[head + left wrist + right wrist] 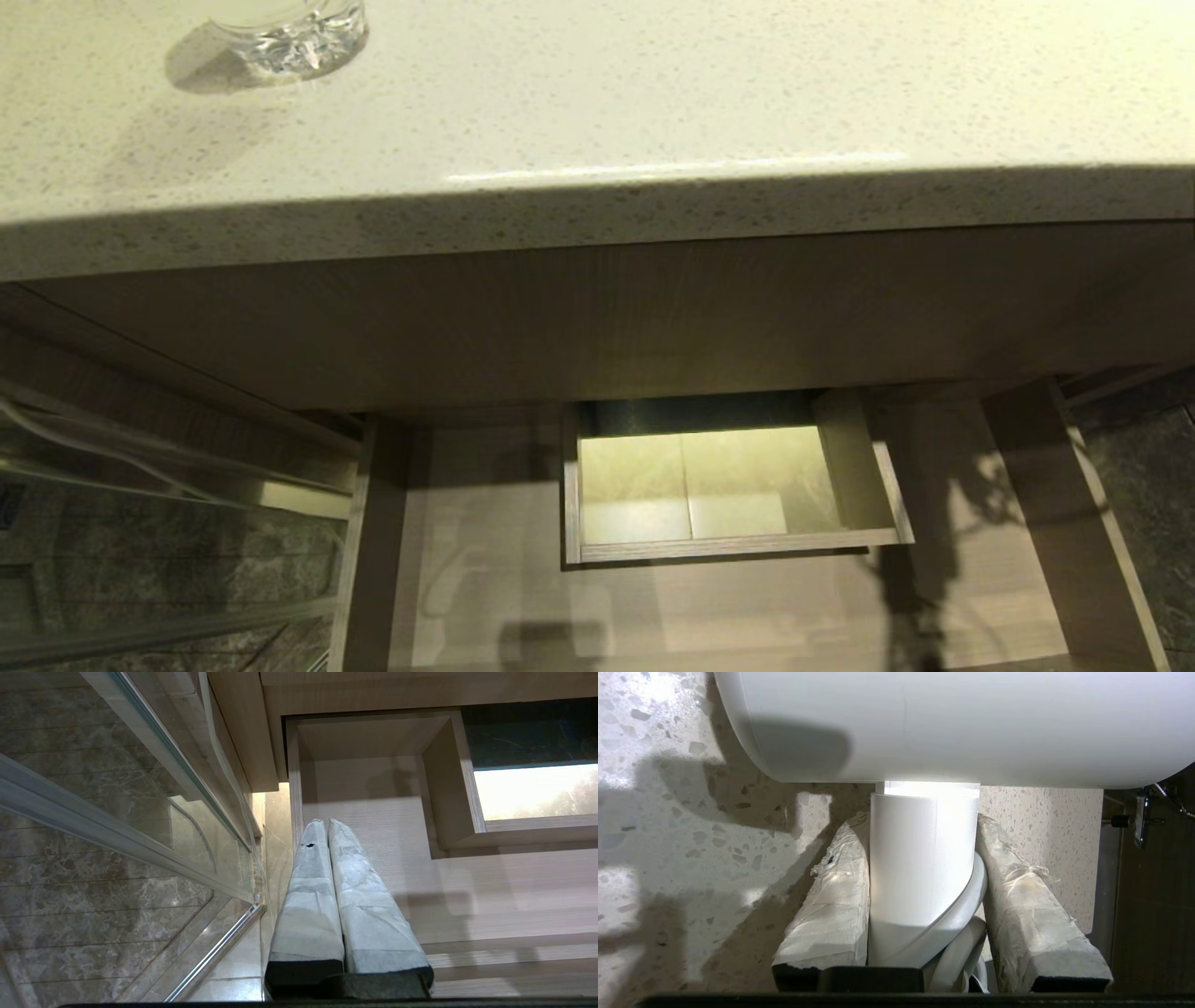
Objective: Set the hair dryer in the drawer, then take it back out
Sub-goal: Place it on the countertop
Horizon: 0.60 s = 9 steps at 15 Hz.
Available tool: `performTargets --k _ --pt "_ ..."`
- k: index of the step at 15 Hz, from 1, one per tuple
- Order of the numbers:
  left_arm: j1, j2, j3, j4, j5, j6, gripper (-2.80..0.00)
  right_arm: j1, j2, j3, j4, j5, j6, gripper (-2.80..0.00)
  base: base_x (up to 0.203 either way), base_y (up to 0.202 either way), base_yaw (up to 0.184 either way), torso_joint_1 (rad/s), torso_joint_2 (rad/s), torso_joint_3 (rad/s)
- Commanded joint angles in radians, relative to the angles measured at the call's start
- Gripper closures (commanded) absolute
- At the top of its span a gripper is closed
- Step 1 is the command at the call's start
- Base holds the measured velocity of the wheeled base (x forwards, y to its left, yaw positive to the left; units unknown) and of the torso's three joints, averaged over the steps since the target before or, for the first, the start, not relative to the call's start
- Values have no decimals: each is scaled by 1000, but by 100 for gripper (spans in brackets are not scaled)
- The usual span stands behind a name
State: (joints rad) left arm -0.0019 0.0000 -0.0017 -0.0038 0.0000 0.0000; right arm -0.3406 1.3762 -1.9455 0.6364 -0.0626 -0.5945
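Note:
The white hair dryer [948, 728] fills the right wrist view, its barrel lying crosswise and its straight handle [922, 877] pointing back between the taped fingers. My right gripper [922, 821] is shut on that handle, with a loop of the white cord [966, 914] squeezed against one finger. It hangs over the speckled countertop [691, 835] and is outside the head view. Below the counter the light wood-grain drawer [485, 523] stands pulled out, its boxed cut-out [728, 551] near the middle. My left gripper [325, 823] is shut and empty over the drawer floor [490, 891].
A clear glass [289, 33] stands at the far left of the countertop [597, 93], whose thick edge overhangs the drawer. A glass panel with a metal frame [140, 523] stands left of the cabinet over marble floor. A metal fitting [1141, 821] shows beside the counter's end.

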Motion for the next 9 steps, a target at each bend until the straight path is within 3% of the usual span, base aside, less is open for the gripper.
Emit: performTargets --k 1,2,9 --pt "0 1 0 -1 0 0 0 12 37 1 -23 2 -4 0 0 0 0 0 0 0" --pt "0 1 0 -1 0 0 0 12 42 1 -31 4 -4 -280 0 0 0 0 0 0" --pt "0 1 0 -1 0 0 0 18 -7 2 -57 7 -46 -280 0 0 0 0 0 0"
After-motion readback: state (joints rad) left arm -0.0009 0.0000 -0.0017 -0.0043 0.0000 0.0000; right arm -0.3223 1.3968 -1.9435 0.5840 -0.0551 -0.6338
